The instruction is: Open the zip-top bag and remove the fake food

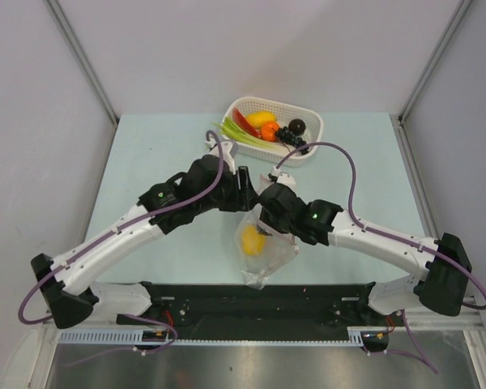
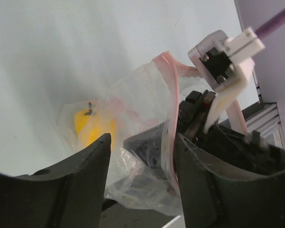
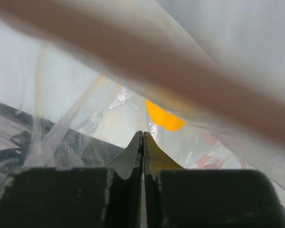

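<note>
Zip-top bag (image 1: 269, 258): on the tabletop (image 1: 146, 154), its far end raised.
Lemon (image 1: 253, 240): inside the bag, toward the bag's left side.
Left claw (image 2: 142, 142): just behind the bag, at its far left corner, fingers part open above the bag's edge.
Right claw (image 3: 143, 137): at the bag's far end, right of the left claw.
Basket (image 1: 317, 123): well behind the bag.
Fake food (image 1: 263, 123): in the basket, apart from the bag.

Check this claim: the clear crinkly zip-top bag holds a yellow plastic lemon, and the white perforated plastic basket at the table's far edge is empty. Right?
Wrong on the basket. The white perforated plastic basket is not empty: the top external view shows several bright plastic food pieces in it. The clear crinkly zip-top bag does hold the yellow plastic lemon.
</note>
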